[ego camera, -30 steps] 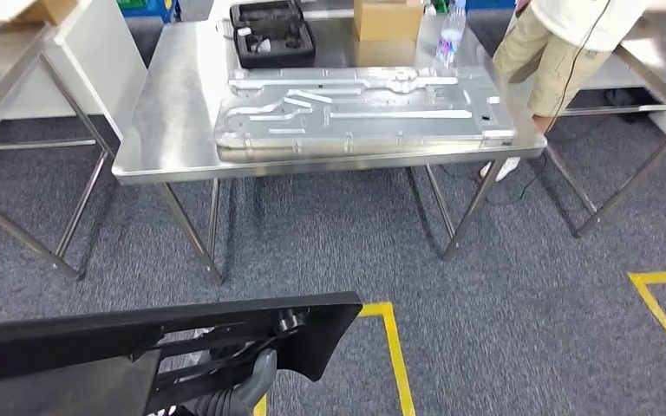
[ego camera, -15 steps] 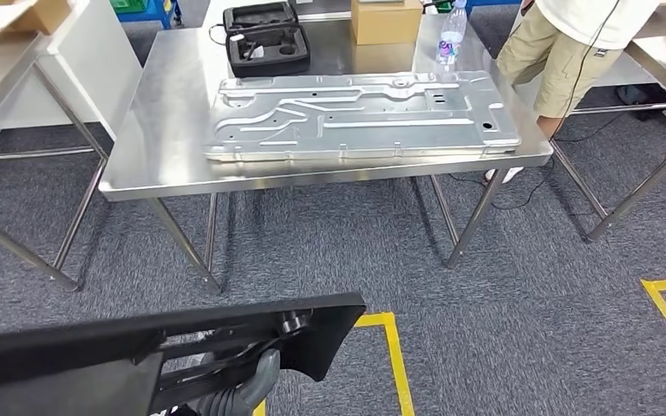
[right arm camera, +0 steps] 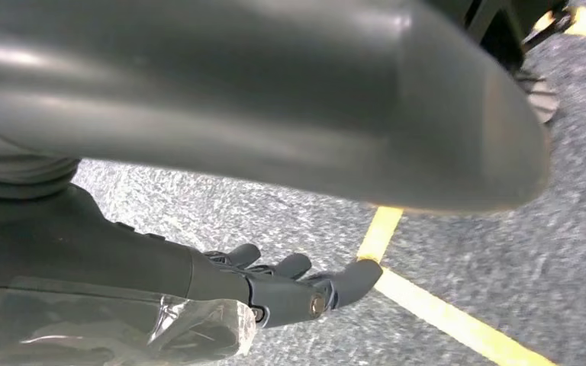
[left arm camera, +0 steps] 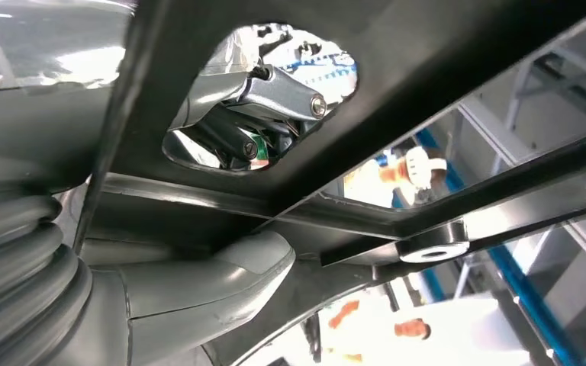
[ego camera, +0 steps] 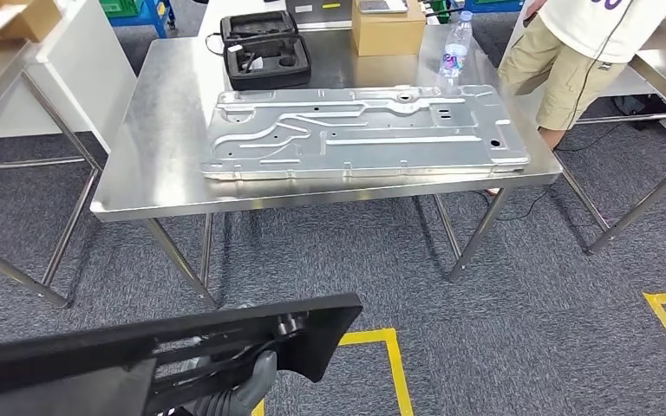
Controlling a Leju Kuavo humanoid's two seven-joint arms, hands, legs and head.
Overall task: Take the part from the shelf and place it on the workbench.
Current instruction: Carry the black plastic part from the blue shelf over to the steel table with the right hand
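Grey carpet, steel table [ego camera: 156,147] now lower and larger in frame than a second ago: you are closing in. Black part [ego camera: 165,342] lower left, left robot hand [left arm camera: 198,282] gripping it; right robot hand [right arm camera: 305,286] fingers loosely spread, holding nothing. Placement still ahead.

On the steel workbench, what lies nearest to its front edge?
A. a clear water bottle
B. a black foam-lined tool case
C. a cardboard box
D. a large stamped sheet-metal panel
D: the large stamped sheet-metal panel spans the steel workbench's front part; the other items sit behind it.
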